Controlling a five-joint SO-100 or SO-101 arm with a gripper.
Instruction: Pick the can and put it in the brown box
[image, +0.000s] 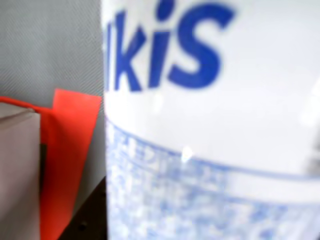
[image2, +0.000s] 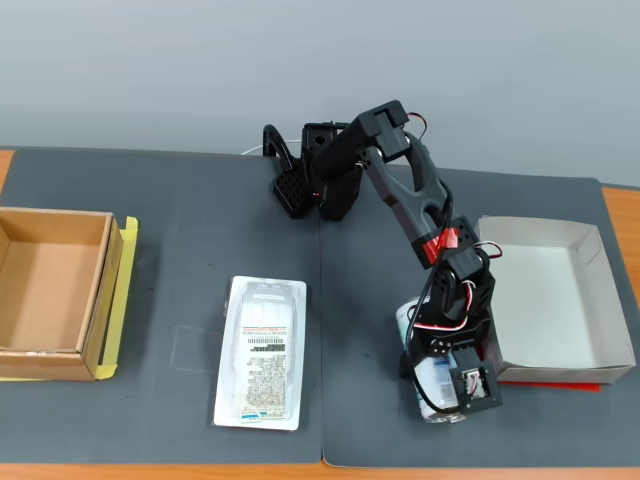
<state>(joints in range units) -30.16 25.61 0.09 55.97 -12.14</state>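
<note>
Apparently the black gripper (image2: 438, 385) is clamped around the small white can with blue print (image2: 432, 375) beside the white-grey box (image2: 590, 345), so a loose grip could drop it before the far brown cardboard box (image2: 95, 300).

Your arm (image2: 400, 185) is matte black plastic throughout, a red patch on the forearm, thin white and red cables looping along it.
</note>
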